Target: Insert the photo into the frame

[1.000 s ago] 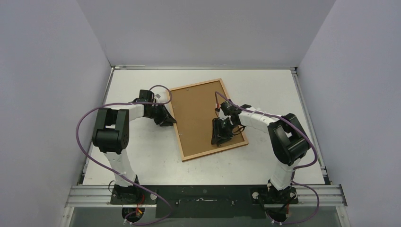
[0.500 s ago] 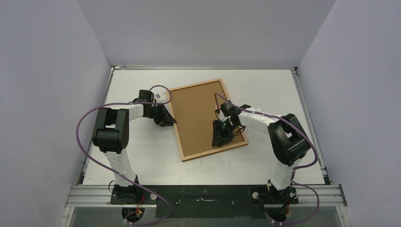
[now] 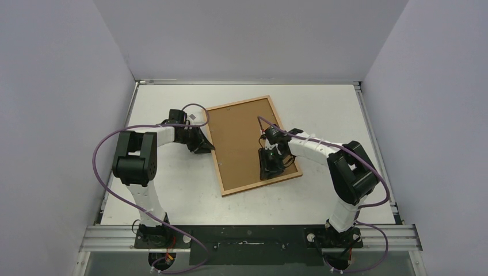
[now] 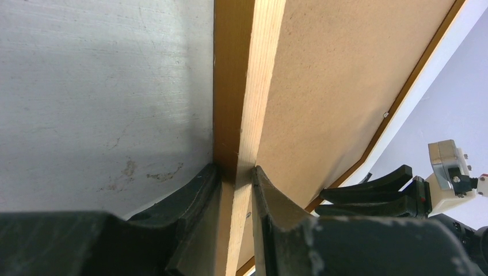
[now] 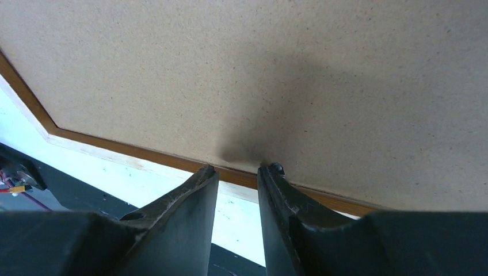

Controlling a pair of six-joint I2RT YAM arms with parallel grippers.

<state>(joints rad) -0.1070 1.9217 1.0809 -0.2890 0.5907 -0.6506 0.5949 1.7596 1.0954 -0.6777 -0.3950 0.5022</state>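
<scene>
Since the backing panel (image 3: 239,138) already fills the frame (image 4: 235,86), which lies face down on the tabletop (image 3: 172,184), the unseen photo probably sits beneath it, and only securing is left. The left fingers (image 4: 193,192) clamp the frame's left rail. The right fingers (image 5: 190,198), slightly parted and empty, rest at its near-right edge.

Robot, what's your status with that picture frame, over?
Left gripper clamped on the frame rail. Right gripper slightly open, tips at the backing panel edge. Photo not in sight. Nothing in the way.
</scene>
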